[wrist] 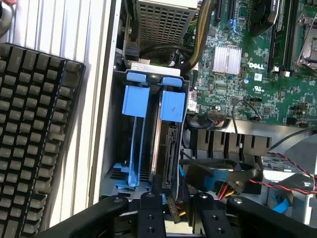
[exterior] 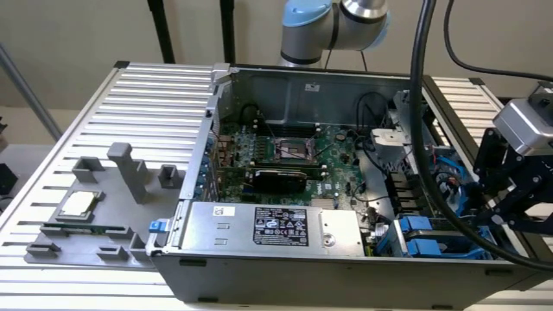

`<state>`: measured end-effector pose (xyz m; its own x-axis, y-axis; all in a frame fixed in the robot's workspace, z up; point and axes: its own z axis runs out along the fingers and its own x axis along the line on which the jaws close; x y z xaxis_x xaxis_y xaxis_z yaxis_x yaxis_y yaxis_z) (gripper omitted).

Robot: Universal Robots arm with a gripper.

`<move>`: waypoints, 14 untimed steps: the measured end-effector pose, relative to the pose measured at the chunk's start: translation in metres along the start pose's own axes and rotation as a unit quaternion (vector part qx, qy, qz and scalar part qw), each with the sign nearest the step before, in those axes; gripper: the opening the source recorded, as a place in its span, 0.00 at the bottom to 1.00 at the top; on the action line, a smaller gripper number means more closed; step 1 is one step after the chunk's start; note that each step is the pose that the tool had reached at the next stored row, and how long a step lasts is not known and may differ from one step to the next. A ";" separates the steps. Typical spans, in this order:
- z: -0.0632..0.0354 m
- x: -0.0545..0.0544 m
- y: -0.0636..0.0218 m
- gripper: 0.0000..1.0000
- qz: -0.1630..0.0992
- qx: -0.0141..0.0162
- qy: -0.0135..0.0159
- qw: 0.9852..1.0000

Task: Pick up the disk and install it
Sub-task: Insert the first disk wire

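The disk [wrist: 167,148] stands on edge in the drive bay at the corner of the open computer case [exterior: 285,278], with blue plastic rails [wrist: 171,105] at its end. A second blue carrier [wrist: 134,101] sits beside it. In the exterior view the blue bay parts [exterior: 421,234] lie at the case's near right corner. My gripper [wrist: 177,197] hovers over the bay with its black fingers [wrist: 150,210] apart and nothing between them. In the exterior view the gripper [exterior: 511,206] hangs over the case's right end, above bay level.
A black keyboard [wrist: 34,139] lies on the slatted table beside the case. Inside are the motherboard [exterior: 294,152], a silver box with a black label [exterior: 278,227] and loose cables [wrist: 223,183]. A grey fixture holds a small square chip [exterior: 78,204] on the exterior view's left. Thick black hoses [exterior: 421,97] hang above.
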<state>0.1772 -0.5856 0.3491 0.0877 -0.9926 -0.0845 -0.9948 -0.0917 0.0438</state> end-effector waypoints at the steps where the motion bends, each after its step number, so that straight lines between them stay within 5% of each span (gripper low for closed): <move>1: 0.0001 0.000 -0.0003 1.00 -0.001 0.000 0.000 1.000; 2: 0.0002 0.000 -0.0006 1.00 -0.002 0.000 0.000 1.000; 3: 0.0003 0.000 -0.0009 0.00 -0.002 0.001 -0.001 1.000; 14: 0.0006 -0.003 -0.0014 0.00 -0.008 0.002 0.000 1.000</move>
<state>0.1783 -0.5829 0.3487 0.1030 -0.9910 -0.0857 -0.9935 -0.1066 0.0391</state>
